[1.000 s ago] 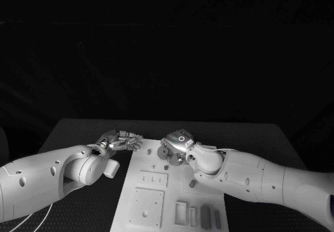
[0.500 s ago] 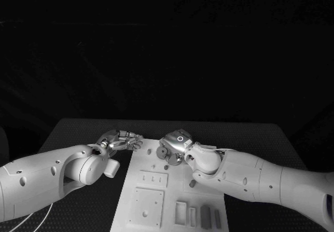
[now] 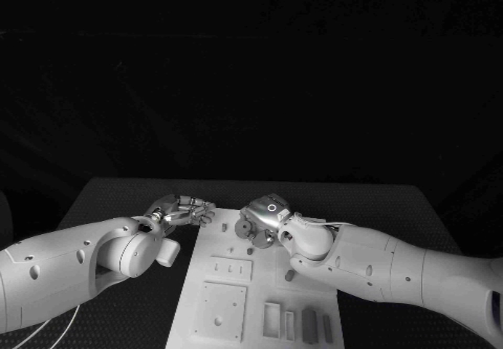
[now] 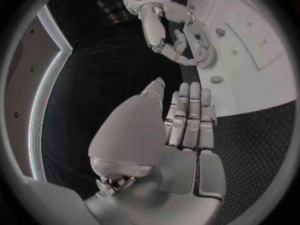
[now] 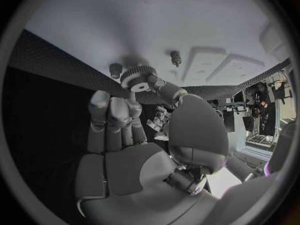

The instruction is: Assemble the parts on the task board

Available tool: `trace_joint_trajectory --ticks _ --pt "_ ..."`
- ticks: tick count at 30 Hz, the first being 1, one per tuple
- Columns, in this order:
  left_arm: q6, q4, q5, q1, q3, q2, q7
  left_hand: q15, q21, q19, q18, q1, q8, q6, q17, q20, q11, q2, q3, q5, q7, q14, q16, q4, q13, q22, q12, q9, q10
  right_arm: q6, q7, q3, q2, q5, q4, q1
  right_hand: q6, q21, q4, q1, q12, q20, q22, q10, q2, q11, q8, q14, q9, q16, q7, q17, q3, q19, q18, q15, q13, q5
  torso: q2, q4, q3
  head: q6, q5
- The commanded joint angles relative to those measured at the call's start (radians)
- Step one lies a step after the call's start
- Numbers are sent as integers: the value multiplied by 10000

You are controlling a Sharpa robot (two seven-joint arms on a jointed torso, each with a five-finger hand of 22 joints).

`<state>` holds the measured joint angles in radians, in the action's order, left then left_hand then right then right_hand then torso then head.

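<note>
Right hand (image 5: pixel 134 135) w/ gear (image 5: pixel 139 78) over task board (image 5: pixel 187 15)

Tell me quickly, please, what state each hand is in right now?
Left hand: open, fingers straight, holding nothing, beside the task board.
Right hand: pinching a gear above the board's far end.

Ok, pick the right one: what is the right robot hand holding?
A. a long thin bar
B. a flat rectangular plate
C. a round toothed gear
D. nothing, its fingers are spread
C: in the right wrist view the right robot hand pinches a round toothed gear at its fingertips, above the white task board; the left wrist view shows the same gear between those fingers.
</note>
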<state>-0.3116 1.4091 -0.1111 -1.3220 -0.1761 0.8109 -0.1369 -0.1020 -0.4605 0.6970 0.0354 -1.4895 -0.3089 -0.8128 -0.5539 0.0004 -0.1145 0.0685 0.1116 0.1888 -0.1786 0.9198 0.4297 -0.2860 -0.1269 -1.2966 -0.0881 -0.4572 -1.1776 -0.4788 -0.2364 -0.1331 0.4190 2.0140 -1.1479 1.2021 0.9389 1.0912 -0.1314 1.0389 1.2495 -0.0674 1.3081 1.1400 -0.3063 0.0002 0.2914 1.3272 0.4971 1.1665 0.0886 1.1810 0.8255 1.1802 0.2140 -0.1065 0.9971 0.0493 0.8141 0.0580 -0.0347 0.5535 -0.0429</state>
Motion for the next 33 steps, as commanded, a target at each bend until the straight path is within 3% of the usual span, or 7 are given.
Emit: trace_joint_trajectory --ticks 1,22,33 --pt "50 16 -5 -11 8 -5 -66 -48 -63 -28 189 -28 69 -22 -16 65 -21 28 -4 -37 -64 -5 -52 -24 -11 14 50 -1 -62 659 -65 -63 120 -56 40 -78 232 -21 -61 10 -51 -62 59 3 64 56 14 -5 20 -46 284 -15 29 17 478 66 -12 -4 -6 3 5 13 7" --pt "59 10 -5 -10 8 -7 -62 -49 -66 -30 189 -25 73 -21 -25 66 -22 31 -7 -38 -66 -5 -62 -25 -11 17 61 -2 -63 580 -108 -63 172 -35 -74 -118 460 -21 -30 52 -51 -39 50 22 67 9 133 13 67 -43 232 -32 120 45 478 37 -23 -3 1 -13 18 21 11" --pt "56 3 -5 -10 7 -4 -62 -50 -67 -31 189 -27 76 -19 -30 67 -20 31 -7 -37 -64 -5 -69 -24 -11 19 69 -2 -60 593 -91 -63 234 -80 -154 -120 485 -19 -35 52 -48 -36 50 26 67 0 145 15 72 -42 222 -34 118 49 478 28 -24 -3 -7 7 7 42 8"
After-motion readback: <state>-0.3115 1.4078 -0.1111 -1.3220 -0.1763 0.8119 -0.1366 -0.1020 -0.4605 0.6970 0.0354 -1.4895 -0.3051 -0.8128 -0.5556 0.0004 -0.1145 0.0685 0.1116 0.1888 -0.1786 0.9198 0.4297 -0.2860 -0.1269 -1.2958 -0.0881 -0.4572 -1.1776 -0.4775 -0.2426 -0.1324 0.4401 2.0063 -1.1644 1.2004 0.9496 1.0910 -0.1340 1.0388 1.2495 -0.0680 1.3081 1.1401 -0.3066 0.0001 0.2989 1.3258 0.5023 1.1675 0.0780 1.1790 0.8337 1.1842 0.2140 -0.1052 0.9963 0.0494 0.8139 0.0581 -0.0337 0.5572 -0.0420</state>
